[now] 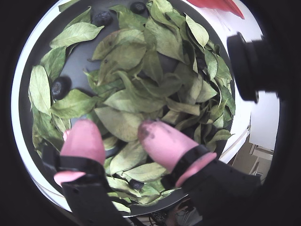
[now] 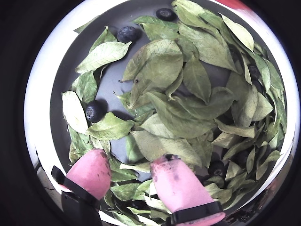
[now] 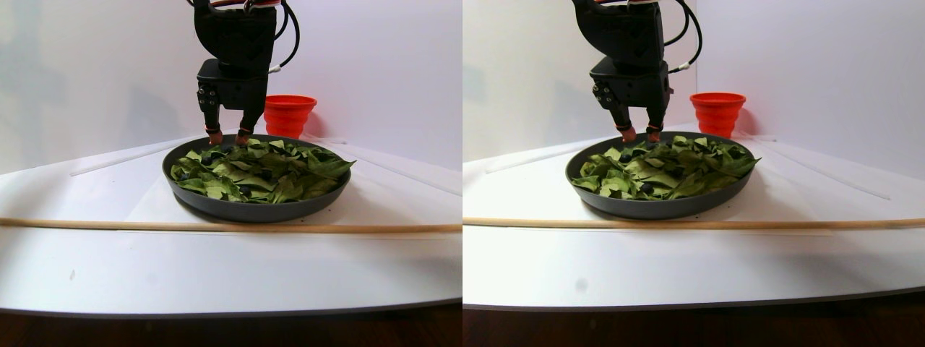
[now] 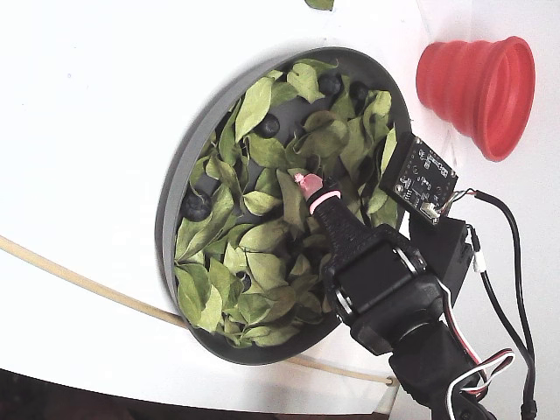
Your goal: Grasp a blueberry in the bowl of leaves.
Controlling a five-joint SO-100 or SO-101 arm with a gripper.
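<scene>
Step-wise this looks like the approach/descent: the arm is parked over the wide, shallow dark-grey bowl [image 2: 60, 123] of thin, pointed-oval green leaves [image 2: 188, 113], and nothing is picked yet.

Going left to right in a wrist view: near the left rim a small, round, matte dark blueberry [image 2: 95, 111] sits on bare bowl floor, mostly uncovered. Up and right of it is another berry [image 2: 128, 34], then a third at the top edge [image 2: 165, 13], both exposed. The middle and right are a dry-looking heap of overlapping, partly curled leaves, with one more berry [image 2: 216, 168] half tucked under them low on the right.

The black gripper [image 2: 129, 172] with soft pink rubbery fingertips [image 2: 178, 183] is spread apart and empty, hovering over leaves at the bottom of that view. No berry sits between the tips as far as can be seen.

Next move probably calls for sliding toward the left berry, dropping with the tips either side, then a gentle close, since it would roll or squash easily.

In the fixed view a red ribbed collapsible cup [image 4: 477, 83] stands outside the bowl, and a thin wooden stick [image 4: 79, 282] lies on the white table [image 4: 87, 105].
</scene>
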